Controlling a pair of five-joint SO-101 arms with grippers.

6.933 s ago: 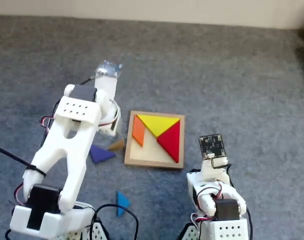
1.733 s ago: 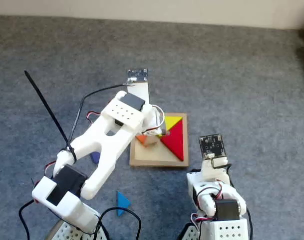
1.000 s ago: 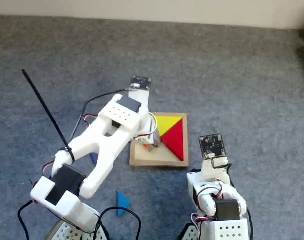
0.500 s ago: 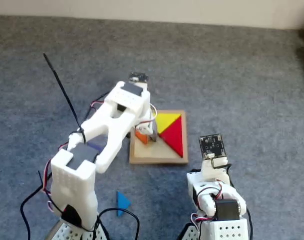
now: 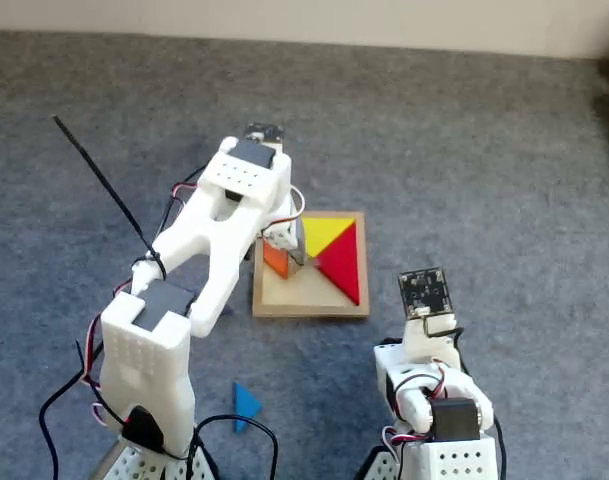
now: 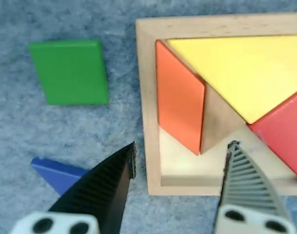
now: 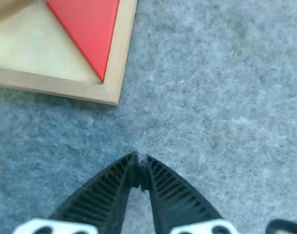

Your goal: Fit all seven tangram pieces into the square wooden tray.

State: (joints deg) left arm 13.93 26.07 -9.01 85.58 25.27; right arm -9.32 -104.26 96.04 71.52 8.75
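We see the left jaws gaping and empty astride the left wall of the tray (image 6: 147, 122), toward its near-left corner. The right jaws sit pinched shut on nothing over bare carpet (image 7: 211, 97) off the near-right corner. With the orange piece (image 6: 180, 109), tan triangle (image 6: 219, 119), yellow triangle (image 6: 246, 68) and red triangle (image 6: 285, 141) inside, we would rise clear of that wall before swinging to the dark blue triangle (image 6: 58, 173) just beside; bare floor shows only along the tray's near edge.

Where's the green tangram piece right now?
In the left wrist view, the green piece lies on the carpet outside the wooden tray, beside the edge nearest the orange piece, with a blue piece close by.
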